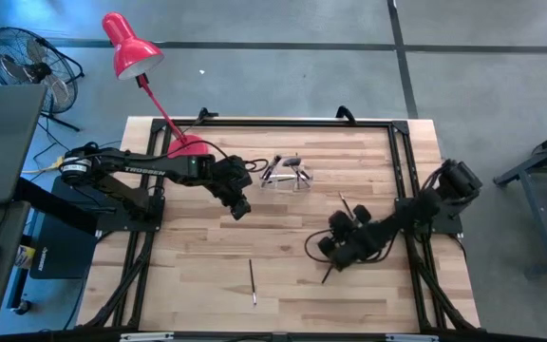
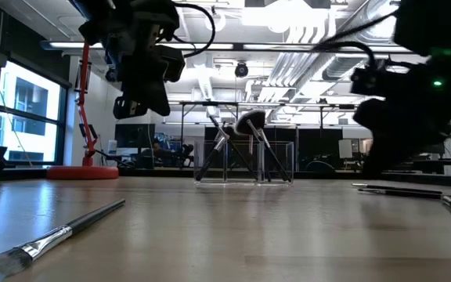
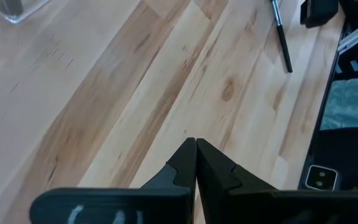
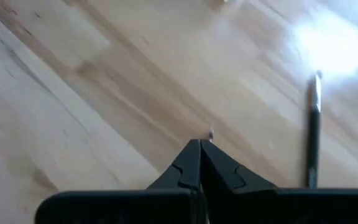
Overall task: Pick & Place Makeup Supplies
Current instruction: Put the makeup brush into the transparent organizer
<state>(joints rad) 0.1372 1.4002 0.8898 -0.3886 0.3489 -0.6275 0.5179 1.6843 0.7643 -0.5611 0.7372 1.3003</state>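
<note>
**A:** So where are we at? Left tool [image 1: 241, 208] is hanging above the bench [image 1: 198, 256] just in front of the clear holder [image 1: 286, 175], fingers pressed together with nothing between them. Right tool [image 1: 335, 249] is low over the right side, pressed together too, and we can't see anything in it.

**B:** Looks like we're between picks to us. A few brushes [image 2: 241, 129] already lean in the holder, crossing each other with heads up, one fluffy black.

**A:** And what's left lies flat on the bench. One brush [image 1: 253, 282] sits alone near the front edge, well apart from both tools, long axis running nearly front to back; in the low view its bristles point toward that camera. Another liner [image 1: 345, 204] lies just behind the right tool, slanted.

**B:** So the next move, we'd guess: spread one tool, line the fingers across a handle, drop down and pinch. The thin handle flat on wood is the fiddly part.
</note>
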